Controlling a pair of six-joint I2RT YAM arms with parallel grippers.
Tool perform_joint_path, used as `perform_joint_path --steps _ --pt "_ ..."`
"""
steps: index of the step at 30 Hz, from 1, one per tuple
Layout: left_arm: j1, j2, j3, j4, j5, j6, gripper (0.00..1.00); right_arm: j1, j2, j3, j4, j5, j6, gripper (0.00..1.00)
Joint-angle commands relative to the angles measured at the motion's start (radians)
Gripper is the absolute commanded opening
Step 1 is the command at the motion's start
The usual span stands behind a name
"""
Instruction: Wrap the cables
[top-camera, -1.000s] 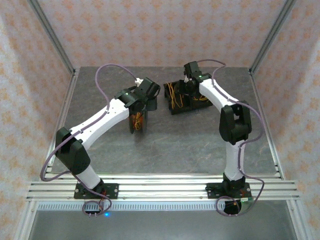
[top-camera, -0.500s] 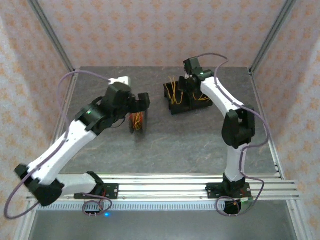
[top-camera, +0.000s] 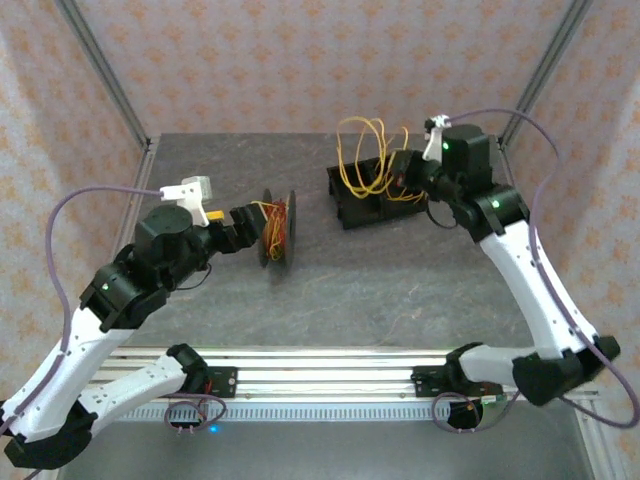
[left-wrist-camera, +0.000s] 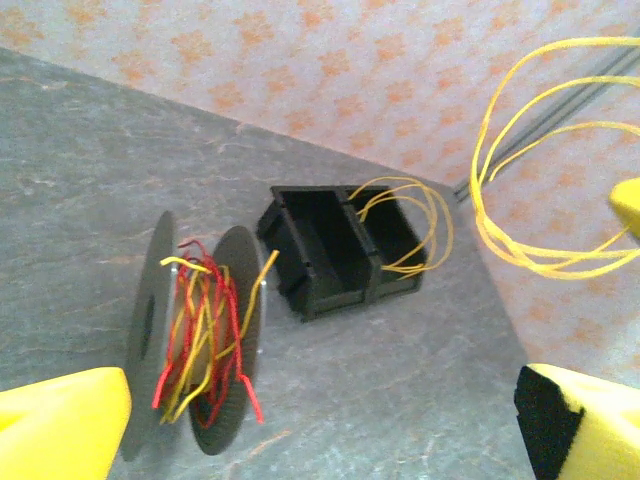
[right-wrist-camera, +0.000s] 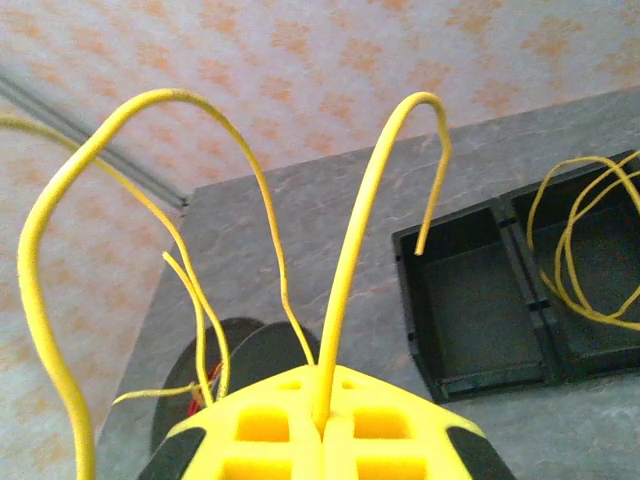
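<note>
Holds cables (right-wrist-camera: 352, 265) clenched in right end effector (right-wrist-camera: 322, 385) above bin (top-camera: 345, 215). Places spool (top-camera: 278, 228), on rim, leftward, just beside released left end effector (top-camera: 246, 219), nearer of the 2.

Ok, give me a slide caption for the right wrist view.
Right gripper shut on looping yellow cables, black bin and spool on the table beyond.

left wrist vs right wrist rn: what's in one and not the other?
Left wrist: the open left claw, and the spool seen side-on with its red and yellow winding. Right wrist: the right claw shut on yellow cables, their ends arching up. Both: the black bin with loops in one compartment and the other empty, the held cables, and part of the spool.
</note>
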Motion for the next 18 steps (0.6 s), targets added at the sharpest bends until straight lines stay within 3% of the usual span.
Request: perform_joint_path --steps 1,11,15,18 --pt "0.005 -0.039 -0.030 0.004 0.045 -0.019 0.99 0.007 -0.121 -0.108 0.068 -0.108 0.034 0.00" --pt "0.004 -0.010 -0.055 0.073 0.245 -0.033 0.98 0.007 -0.370 -0.361 0.155 -0.313 0.197 0.00" --pt "-0.001 0.054 0.002 0.050 0.267 -0.017 0.82 0.011 -0.392 -0.409 0.153 -0.303 0.236 0.00" --pt "-0.025 0.113 0.083 -0.002 0.266 -0.015 0.69 0.057 -0.404 -0.430 0.131 -0.214 0.202 0.00"
